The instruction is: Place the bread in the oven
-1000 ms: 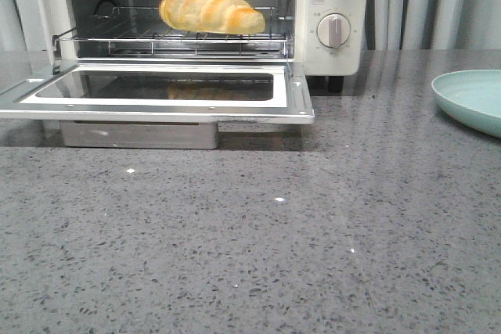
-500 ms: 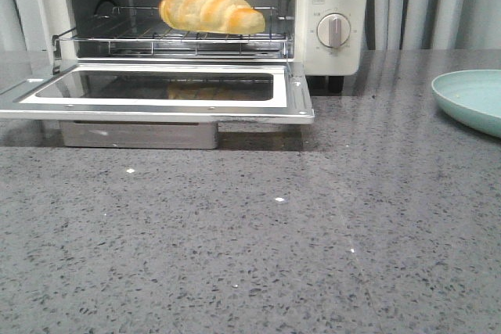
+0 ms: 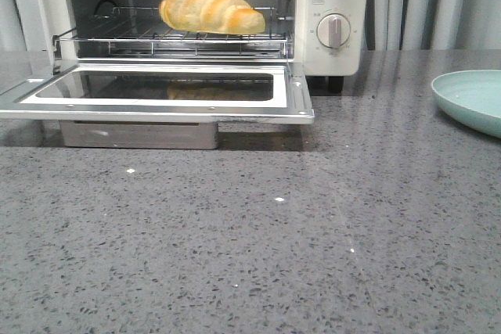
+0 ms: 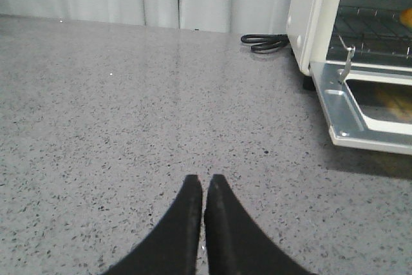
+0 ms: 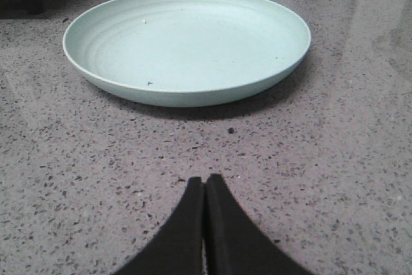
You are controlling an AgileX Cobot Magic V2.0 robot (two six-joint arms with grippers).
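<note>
The golden-yellow bread [image 3: 210,8] lies on the wire rack [image 3: 172,37] inside the cream-white oven [image 3: 337,37], whose drop-down glass door [image 3: 156,93] lies open and flat. Neither gripper shows in the front view. My left gripper [image 4: 203,181] is shut and empty, low over the grey counter to the left of the oven [image 4: 309,17]; a sliver of the bread [image 4: 406,17] shows there. My right gripper [image 5: 205,181] is shut and empty, just in front of a mint-green plate [image 5: 187,43].
The mint-green plate [image 3: 473,99] sits at the counter's right edge and is empty. A black power cord [image 4: 264,42] lies coiled behind the oven's left side. Grey curtains hang behind the counter. The oven's open door juts out over the counter.
</note>
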